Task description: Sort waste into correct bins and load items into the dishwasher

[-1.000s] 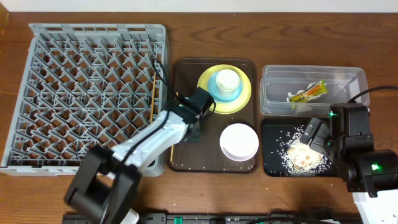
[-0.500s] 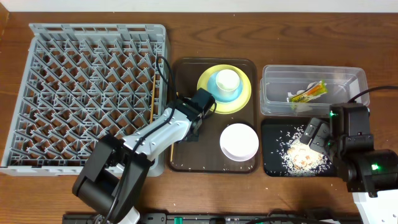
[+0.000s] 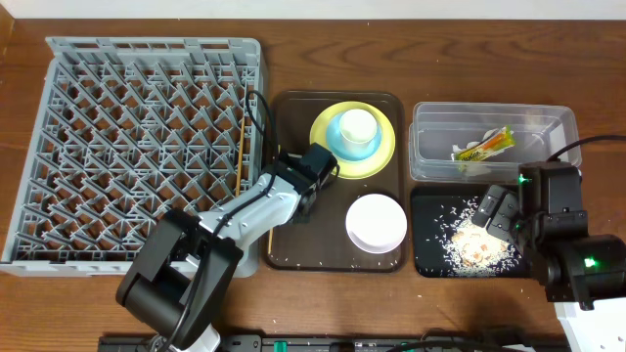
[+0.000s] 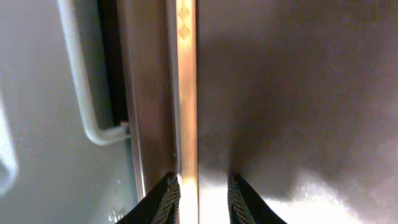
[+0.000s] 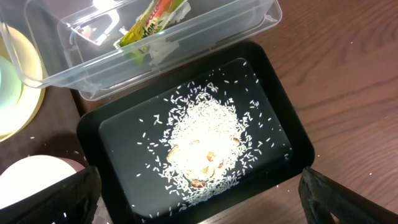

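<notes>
Overhead: my left gripper sat at the brown tray's left edge, beside the rack, where one chopstick lay. My right gripper hung spread wide and empty above the black tray.

Left wrist: fingers slightly apart, straddling the second chopstick along the tray rim, not clamped. Risk: closing might catch the rim, or the thin stick might roll free.

Right wrist: rice lay in the black tray.

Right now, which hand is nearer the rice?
Right. The right hand hangs over the rice in the black tray. The left hand is far across, at the brown tray's left edge, astride a chopstick.
</notes>
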Robot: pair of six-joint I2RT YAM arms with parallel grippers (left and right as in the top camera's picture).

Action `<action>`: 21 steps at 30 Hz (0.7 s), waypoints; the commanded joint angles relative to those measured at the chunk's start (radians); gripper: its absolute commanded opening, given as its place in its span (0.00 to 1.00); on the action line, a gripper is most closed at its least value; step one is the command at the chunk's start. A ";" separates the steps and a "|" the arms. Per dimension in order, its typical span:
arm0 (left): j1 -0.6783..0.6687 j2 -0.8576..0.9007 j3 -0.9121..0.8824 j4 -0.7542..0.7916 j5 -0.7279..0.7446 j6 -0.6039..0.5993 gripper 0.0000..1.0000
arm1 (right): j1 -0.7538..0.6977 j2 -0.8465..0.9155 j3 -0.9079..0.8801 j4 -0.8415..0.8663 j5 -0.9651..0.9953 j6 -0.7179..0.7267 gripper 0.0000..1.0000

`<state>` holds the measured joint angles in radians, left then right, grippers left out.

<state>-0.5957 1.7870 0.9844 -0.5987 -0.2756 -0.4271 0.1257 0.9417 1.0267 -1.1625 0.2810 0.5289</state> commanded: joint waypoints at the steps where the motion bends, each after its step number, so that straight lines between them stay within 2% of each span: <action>1: 0.006 0.018 -0.060 0.017 0.007 -0.013 0.28 | -0.012 -0.001 0.014 -0.001 0.006 -0.010 0.99; 6: 0.006 0.018 -0.084 0.048 0.137 -0.012 0.28 | -0.013 -0.001 0.014 -0.001 0.006 -0.010 0.99; 21: 0.005 0.018 -0.084 0.061 0.269 -0.008 0.28 | -0.013 -0.001 0.014 -0.001 0.006 -0.010 0.99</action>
<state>-0.5888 1.7515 0.9478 -0.5308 -0.1173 -0.4309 0.1257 0.9417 1.0267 -1.1629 0.2810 0.5289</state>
